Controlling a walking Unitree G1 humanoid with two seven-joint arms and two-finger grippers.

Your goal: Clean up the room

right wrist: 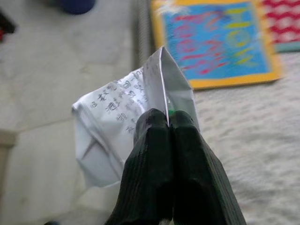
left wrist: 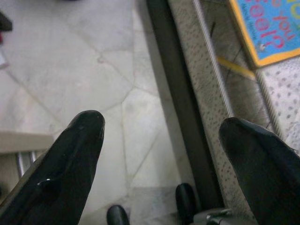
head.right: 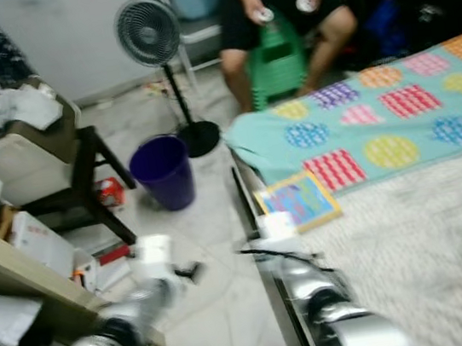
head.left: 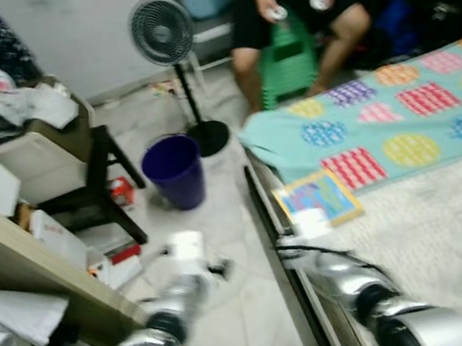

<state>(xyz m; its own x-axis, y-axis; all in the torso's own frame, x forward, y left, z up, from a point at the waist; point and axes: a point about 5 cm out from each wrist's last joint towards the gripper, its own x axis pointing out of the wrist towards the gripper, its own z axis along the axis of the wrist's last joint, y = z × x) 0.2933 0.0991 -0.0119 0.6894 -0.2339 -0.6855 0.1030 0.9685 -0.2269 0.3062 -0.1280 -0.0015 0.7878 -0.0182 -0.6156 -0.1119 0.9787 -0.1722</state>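
While the head views are pretty blurry, my right wrist view is clear: the right gripper has its fingers pressed together on a white wrapper with printed characters. The wrapper sticks up just past the fingertips, pinched at its fold. In the left eye view that same wrapper is lower middle of the frame, right at the edge of the bed, just beside a colourful book lying on the fuzzy cover.

My left gripper has its fingers wide apart, holding nothing, with pale floor tiles and the dark bed frame under it. That view also catches a corner of the book.

What the head views add: a purple bin in the middle on the floor, well apart from the wrapper, a standing fan behind it, a cluttered chair at left, and a person seated on a green stool at the top.
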